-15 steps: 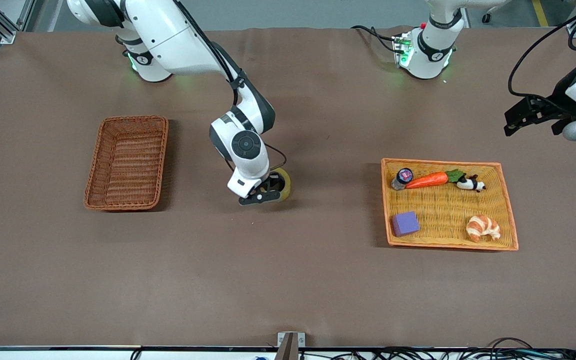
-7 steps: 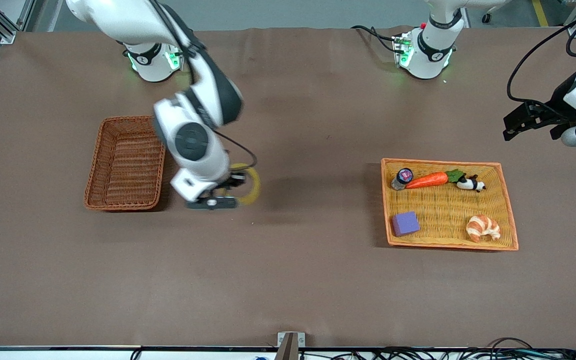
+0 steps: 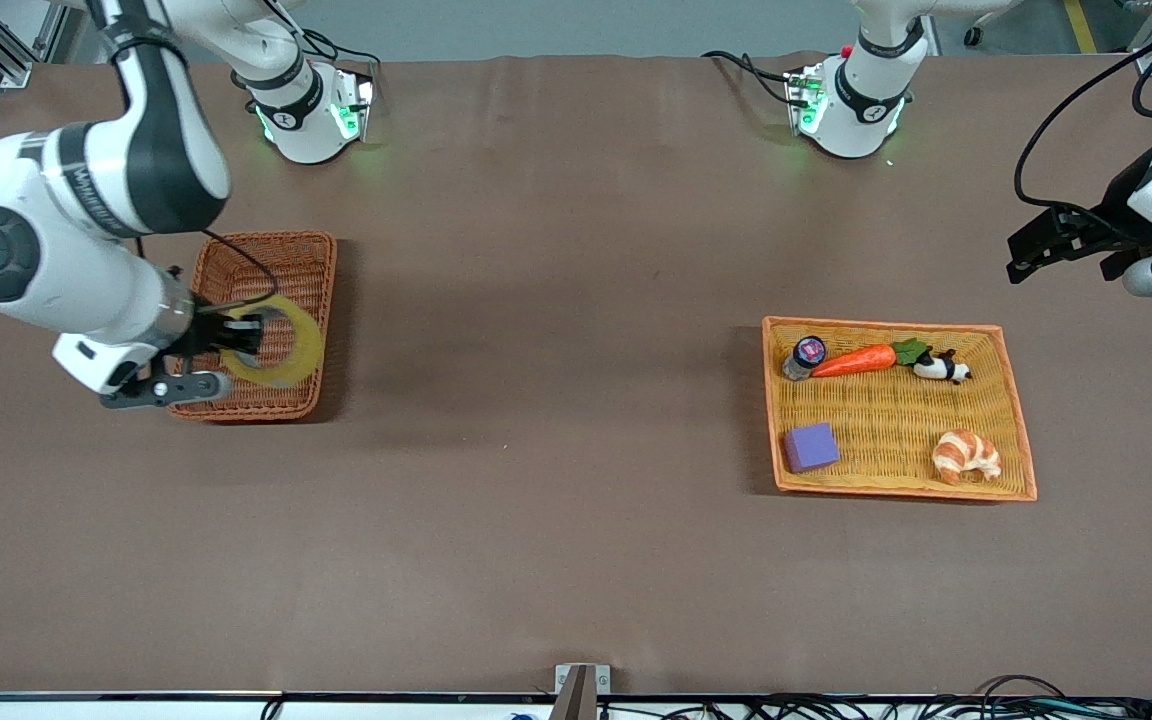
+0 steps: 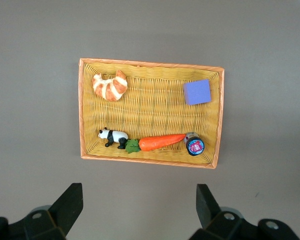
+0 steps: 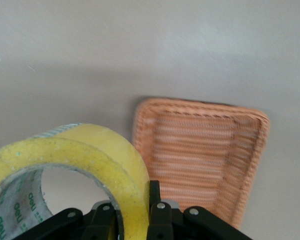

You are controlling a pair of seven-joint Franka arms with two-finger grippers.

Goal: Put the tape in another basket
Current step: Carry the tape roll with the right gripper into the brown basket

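Up over the deep reddish-brown woven wicker basket (image 3: 256, 325) at the right arm's end of the table (image 3: 556, 250): right gripper (image 3: 198, 362), clamped tight on the translucent yellowish ring-shaped roll of tape (image 3: 281, 345), roll held flat in the air above the basket's interior, not resting in it. Up over the table at the left arm's end: left gripper (image 3: 1056, 238), spread wide, holding nothing, waiting. Below it, the flat orange-yellow woven tray (image 3: 1016, 440) carrying a purple cube (image 3: 811, 446), a croissant (image 3: 966, 455), an orange carrot (image 3: 856, 360), a small panda figure (image 3: 941, 368) and a small round-capped jar (image 3: 804, 355).
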